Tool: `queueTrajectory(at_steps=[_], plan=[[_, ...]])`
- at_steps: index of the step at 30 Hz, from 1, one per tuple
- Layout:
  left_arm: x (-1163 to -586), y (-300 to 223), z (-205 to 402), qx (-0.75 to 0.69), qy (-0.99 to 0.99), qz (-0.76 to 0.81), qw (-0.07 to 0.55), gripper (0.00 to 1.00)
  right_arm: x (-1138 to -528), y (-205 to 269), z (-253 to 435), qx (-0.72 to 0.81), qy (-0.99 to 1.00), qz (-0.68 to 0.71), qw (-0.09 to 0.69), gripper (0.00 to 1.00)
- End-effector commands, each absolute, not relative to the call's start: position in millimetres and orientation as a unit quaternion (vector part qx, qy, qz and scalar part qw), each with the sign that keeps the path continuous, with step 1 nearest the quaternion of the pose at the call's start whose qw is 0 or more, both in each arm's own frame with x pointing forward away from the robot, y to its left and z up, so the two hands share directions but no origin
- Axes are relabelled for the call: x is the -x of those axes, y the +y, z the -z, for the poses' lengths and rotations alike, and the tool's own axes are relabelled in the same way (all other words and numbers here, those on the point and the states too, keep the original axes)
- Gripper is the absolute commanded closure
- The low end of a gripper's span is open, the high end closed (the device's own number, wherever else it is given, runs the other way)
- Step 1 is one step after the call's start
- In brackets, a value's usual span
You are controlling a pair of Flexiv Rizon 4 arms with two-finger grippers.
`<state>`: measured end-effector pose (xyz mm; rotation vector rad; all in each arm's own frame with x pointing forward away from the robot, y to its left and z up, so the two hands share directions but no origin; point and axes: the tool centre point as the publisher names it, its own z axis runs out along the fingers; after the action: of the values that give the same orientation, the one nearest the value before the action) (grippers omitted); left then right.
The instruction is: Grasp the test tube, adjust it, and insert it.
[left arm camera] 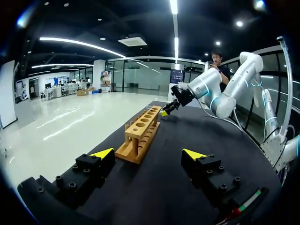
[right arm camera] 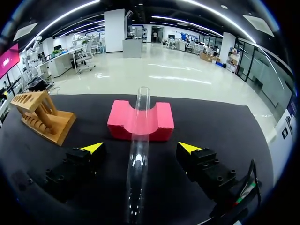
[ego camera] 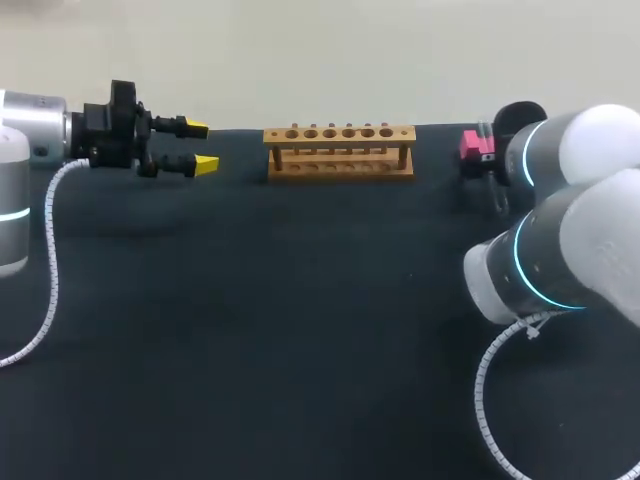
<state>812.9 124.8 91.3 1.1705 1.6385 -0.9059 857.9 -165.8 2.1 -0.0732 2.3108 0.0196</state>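
At lower right of the overhead view, our right arm [ego camera: 560,250] crosses the dark table [ego camera: 280,330]. Its wrist camera shows our right gripper [right arm camera: 141,148] spread wide, with the clear test tube [right arm camera: 137,164] lying untouched between the fingers and cradled in a pink block [right arm camera: 124,123]. Farther back, the wooden rack [ego camera: 340,150] stands at upper centre and our left gripper [ego camera: 198,146] hangs spread and empty at upper left. We judge grasping is the step in hand, and next the fingers must close squarely on the tube.

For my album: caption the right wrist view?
Clear test tube resting on a pink block, between the tips of the open right tool; wooden rack nearby.
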Motion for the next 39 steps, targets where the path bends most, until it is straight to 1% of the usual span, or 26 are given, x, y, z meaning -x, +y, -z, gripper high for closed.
queueTrajectory(at_steps=[1,3,6,7,8,9,11,12,13,15,17,18,20,23,24,26,27,29,30,31,32,33,39], plan=[[-811.0,125.2,-90.2,-0.473,0.662,0.365,0.453,0.0,-860.3,-169.0,-1.4,0.036,0.915,-0.028,0.401,0.0],[-811.0,125.2,-90.2,-0.473,0.662,0.365,0.453,0.0,-860.8,-169.1,-1.1,0.036,0.915,-0.029,0.401,0.02],[-811.0,125.2,-90.2,-0.473,0.662,0.365,0.453,0.0,-862.1,-168.6,0.2,0.037,0.915,-0.032,0.4,0.23],[-811.0,125.2,-90.2,-0.473,0.662,0.365,0.453,0.0,-862.4,-168.2,0.8,0.037,0.915,-0.033,0.4,0.35],[-811.0,125.2,-90.2,-0.473,0.662,0.365,0.453,0.0,-862.8,-167.9,1.5,0.038,0.916,-0.033,0.399,0.45],[-811.0,125.2,-90.2,-0.473,0.662,0.365,0.453,0.0,-863.2,-167.6,2.0,0.038,0.916,-0.034,0.399,0.49],[-811.0,125.2,-90.2,-0.473,0.662,0.365,0.453,0.0,-864.1,-166.9,3.1,0.039,0.916,-0.035,0.398,0.47],[-811.0,125.2,-90.2,-0.473,0.662,0.365,0.453,0.0,-864.5,-166.5,3.4,0.039,0.916,-0.035,0.397,0.42],[-811.0,125.2,-90.2,-0.473,0.662,0.365,0.453,0.0,-864.9,-165.9,3.6,0.039,0.916,-0.036,0.397,0.38],[-811.0,125.2,-90.2,-0.473,0.662,0.365,0.453,0.0,-865.9,-165.3,4.7,0.04,0.917,-0.037,0.396,0.34],[-811.0,125.2,-90.2,-0.473,0.662,0.365,0.453,0.0,-866.4,-165.2,5.5,0.041,0.917,-0.038,0.395,0.33],[-811.0,125.2,-90.2,-0.473,0.662,0.365,0.453,0.0,-866.6,-165.3,6.1,0.041,0.917,-0.038,0.394,0.34],[-811.0,125.2,-90.2,-0.473,0.662,0.365,0.453,0.0,-866.8,-165.4,6.6,0.041,0.918,-0.039,0.393,0.4],[-811.0,125.2,-90.2,-0.473,0.662,0.365,0.453,0.0,-866.8,-165.3,6.8,0.041,0.918,-0.039,0.392,0.44],[-811.0,125.2,-90.2,-0.473,0.662,0.365,0.453,0.0,-866.7,-165.2,6.9,0.041,0.918,-0.04,0.392,0.47],[-811.0,125.2,-90.2,-0.473,0.662,0.365,0.453,0.0,-866.3,-165.1,7.3,0.04,0.919,-0.04,0.391,0.54],[-811.0,125.2,-90.2,-0.473,0.662,0.365,0.453,0.0,-866.1,-165.0,7.4,0.039,0.919,-0.041,0.391,0.6],[-811.0,125.2,-90.2,-0.473,0.662,0.365,0.453,0.0,-866.0,-164.9,7.5,0.038,0.919,-0.042,0.391,0.67],[-811.0,125.2,-90.2,-0.473,0.662,0.365,0.453,0.0,-865.8,-164.7,7.5,0.038,0.919,-0.042,0.391,0.72],[-811.0,125.2,-90.2,-0.473,0.662,0.365,0.453,0.0,-865.6,-164.5,7.4,0.037,0.919,-0.042,0.391,0.8],[-811.0,125.2,-90.2,-0.473,0.662,0.365,0.453,0.0,-865.5,-164.3,7.3,0.037,0.919,-0.042,0.391,0.92],[-811.0,125.2,-90.2,-0.473,0.662,0.365,0.453,0.0,-865.3,-164.0,6.9,0.036,0.919,-0.042,0.391,1.0],[-811.0,125.2,-90.2,-0.473,0.662,0.365,0.453,0.0,-863.0,-161.8,4.3,0.028,0.918,-0.043,0.392,1.0]])
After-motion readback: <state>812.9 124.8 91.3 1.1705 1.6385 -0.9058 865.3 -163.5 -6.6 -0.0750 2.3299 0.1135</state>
